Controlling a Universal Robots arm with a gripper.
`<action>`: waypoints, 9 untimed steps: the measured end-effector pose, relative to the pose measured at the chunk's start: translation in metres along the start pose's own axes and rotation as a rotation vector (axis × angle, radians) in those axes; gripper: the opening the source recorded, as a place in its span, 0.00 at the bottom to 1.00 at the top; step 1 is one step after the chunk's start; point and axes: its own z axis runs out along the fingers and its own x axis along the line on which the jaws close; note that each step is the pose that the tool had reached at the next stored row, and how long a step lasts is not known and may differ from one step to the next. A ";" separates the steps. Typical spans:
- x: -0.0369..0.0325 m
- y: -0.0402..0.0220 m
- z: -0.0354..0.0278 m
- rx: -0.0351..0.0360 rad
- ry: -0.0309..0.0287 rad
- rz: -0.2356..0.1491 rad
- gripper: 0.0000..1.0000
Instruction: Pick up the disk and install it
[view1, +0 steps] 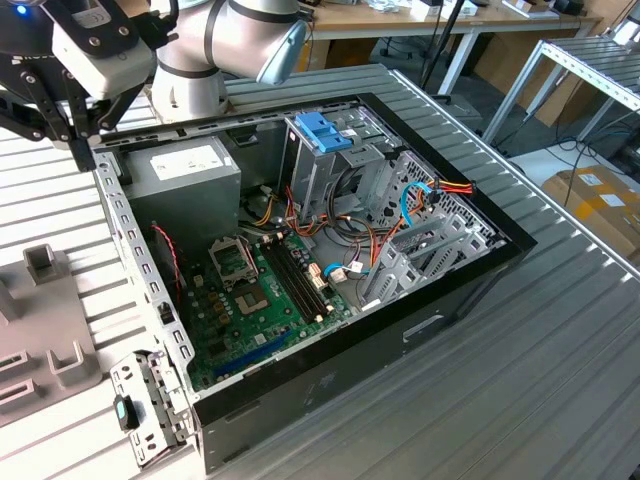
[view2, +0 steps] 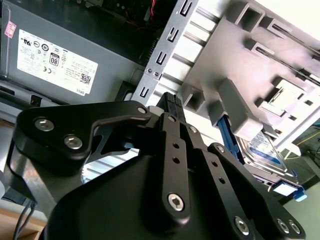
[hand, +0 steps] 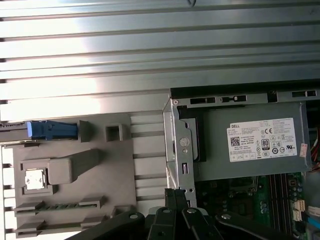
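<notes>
- exterior view: a silver robot arm reaches in at the top of the exterior view's left, its black gripper (view1: 82, 150) pointing down at the corner of an open computer case (view1: 400, 330).
- the case lies on its side on a ribbed metal table (view1: 560, 360). inside are a green motherboard (view1: 255, 300), a grey power supply (view1: 185, 170) and an upright metal cage topped by a blue handle (view1: 322, 132).
- jaws: in both wrist views the gripper (view2: 171, 100) (hand: 175, 195) has its two finger pads pressed together, with nothing gripped between them.
- the tips hang just beside the case wall near the power supply; whether they touch it, i cannot tell.
- a grey moulded fixture tray (view1: 45, 320) sits just beside the case, on the exterior view's left.
- the disk (view2: 260, 145) rests in that tray — a flat dark drive in a bright blue carrier, partly hidden behind a grey block in the second wrist view.
- in the first wrist view the disk (hand: 52, 130) shows its blue end at the tray's edge, well apart from the gripper.
</notes>
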 end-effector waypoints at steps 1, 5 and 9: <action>0.0003 0.0000 0.0000 0.0000 0.0000 0.000 0.11; 0.0018 -0.0001 0.0000 0.0000 0.0000 0.000 0.11; 0.0033 -0.0003 -0.0001 0.0000 0.0000 0.000 0.11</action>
